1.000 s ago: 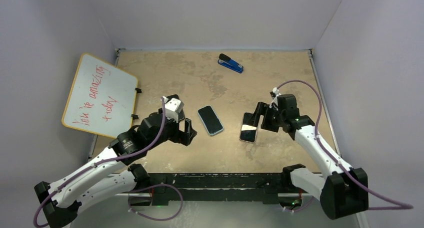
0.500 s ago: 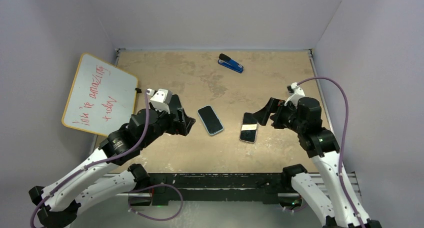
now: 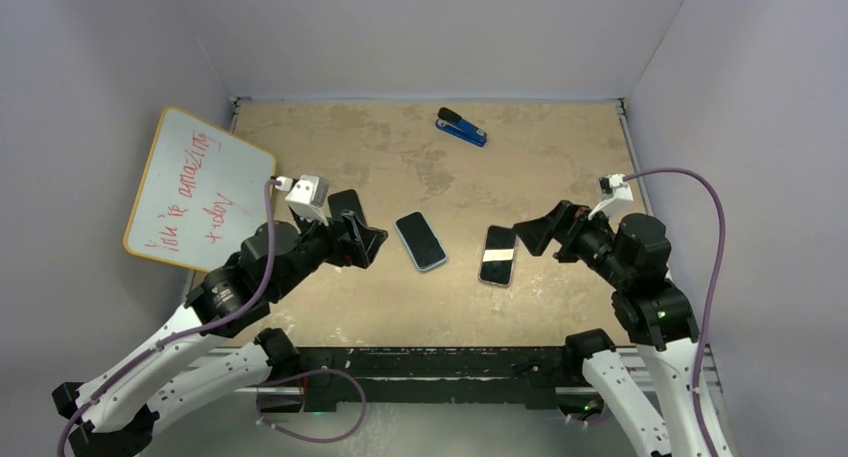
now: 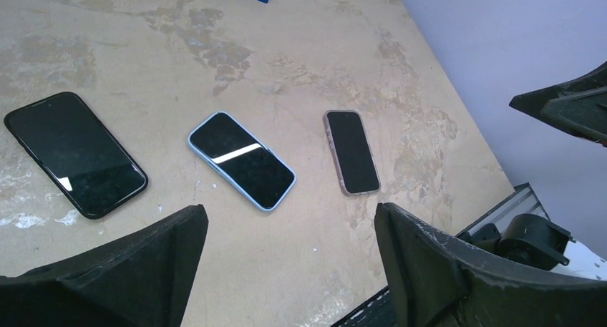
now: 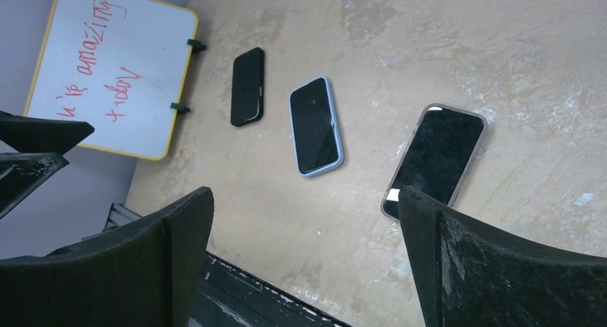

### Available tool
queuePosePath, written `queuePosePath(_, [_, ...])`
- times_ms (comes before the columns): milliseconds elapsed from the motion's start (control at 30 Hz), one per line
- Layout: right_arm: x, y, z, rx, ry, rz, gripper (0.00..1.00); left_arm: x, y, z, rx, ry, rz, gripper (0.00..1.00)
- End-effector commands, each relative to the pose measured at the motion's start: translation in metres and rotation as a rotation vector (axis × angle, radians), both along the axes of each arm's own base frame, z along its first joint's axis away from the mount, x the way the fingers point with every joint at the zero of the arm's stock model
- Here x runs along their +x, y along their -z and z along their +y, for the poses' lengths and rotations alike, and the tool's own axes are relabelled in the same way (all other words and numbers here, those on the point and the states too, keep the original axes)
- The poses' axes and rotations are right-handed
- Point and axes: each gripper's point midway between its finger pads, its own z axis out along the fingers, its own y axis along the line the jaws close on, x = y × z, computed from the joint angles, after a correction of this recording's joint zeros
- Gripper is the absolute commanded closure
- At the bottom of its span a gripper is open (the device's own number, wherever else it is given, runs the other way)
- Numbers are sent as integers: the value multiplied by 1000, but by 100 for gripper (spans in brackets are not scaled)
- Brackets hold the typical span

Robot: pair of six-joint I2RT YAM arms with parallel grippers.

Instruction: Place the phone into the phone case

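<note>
— Where are the phones found?
— 3 are laid flat on the table (image 3: 400, 147), apart: a black phone (image 4: 75, 154) leftmost, a blue-cased phone (image 4: 242, 160) between, a pink-cased phone (image 4: 352, 152) rightmost.
— And the grippers?
— The left gripper (image 4: 286, 220) and right gripper (image 5: 306, 198) are both spread wide above the table; nothing is held.

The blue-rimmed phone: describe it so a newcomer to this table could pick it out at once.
Find the whiteboard at the left side of the table; three phones lie flat in a row to its right. The blue-rimmed phone is the middle one, between the black phone and the pink-rimmed phone. Its light blue border sets it apart.
</note>
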Motion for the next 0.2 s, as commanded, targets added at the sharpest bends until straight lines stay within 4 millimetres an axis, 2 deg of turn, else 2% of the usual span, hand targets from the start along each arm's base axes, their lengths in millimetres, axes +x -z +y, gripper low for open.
queuePosePath(0, [2,-18,-1,33,22,-55,1,1,-11,-3,-56,-10,-21,10])
queuePosePath(167, [0,-18,1,43,11,-47,1,2,-14,1,-74,-27,-32,10])
